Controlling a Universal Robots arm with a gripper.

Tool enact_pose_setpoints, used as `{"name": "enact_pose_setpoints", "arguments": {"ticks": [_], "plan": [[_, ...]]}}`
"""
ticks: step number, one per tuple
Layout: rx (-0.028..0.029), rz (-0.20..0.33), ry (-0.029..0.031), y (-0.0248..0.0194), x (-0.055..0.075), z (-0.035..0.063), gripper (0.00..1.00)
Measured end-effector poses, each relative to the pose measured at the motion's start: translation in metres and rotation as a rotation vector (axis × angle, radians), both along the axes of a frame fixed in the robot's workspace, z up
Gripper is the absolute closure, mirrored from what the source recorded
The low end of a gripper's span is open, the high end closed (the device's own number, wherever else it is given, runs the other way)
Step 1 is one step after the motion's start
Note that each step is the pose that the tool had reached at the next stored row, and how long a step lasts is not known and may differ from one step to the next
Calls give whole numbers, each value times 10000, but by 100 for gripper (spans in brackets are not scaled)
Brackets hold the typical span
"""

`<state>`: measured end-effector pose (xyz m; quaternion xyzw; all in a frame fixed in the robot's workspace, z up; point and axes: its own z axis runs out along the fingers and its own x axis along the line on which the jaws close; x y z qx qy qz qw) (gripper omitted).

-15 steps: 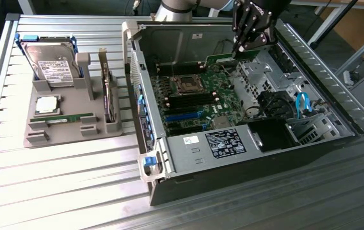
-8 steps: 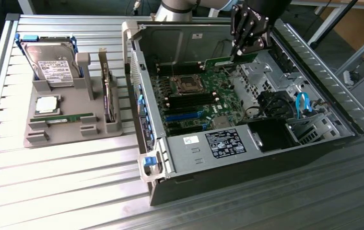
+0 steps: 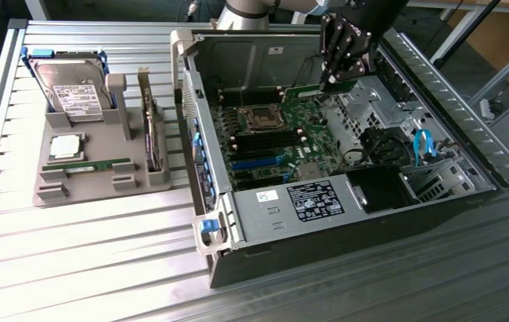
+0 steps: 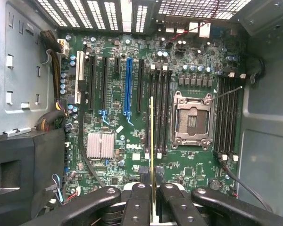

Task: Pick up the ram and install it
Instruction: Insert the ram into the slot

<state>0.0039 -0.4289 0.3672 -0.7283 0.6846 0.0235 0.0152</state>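
Gripper (image 4: 153, 190) nearly closed, pinching the ram (image 4: 152, 136) edge-on between its fingers, above the motherboard (image 4: 113, 108). Stick's long axis runs parallel to the black memory slots (image 4: 162, 113) beside the empty CPU socket (image 4: 193, 120), apparently over that bank.

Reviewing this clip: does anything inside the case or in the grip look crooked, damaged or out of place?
Nothing stands out. The gripper holds the ram edge-on, running parallel to the black memory slots on the motherboard, with no visible damage.
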Motion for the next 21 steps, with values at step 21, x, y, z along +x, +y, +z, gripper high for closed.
{"name": "enact_pose_setpoints", "arguments": {"ticks": [21], "plan": [[-1,0,0,0,0,-223,87]]}}
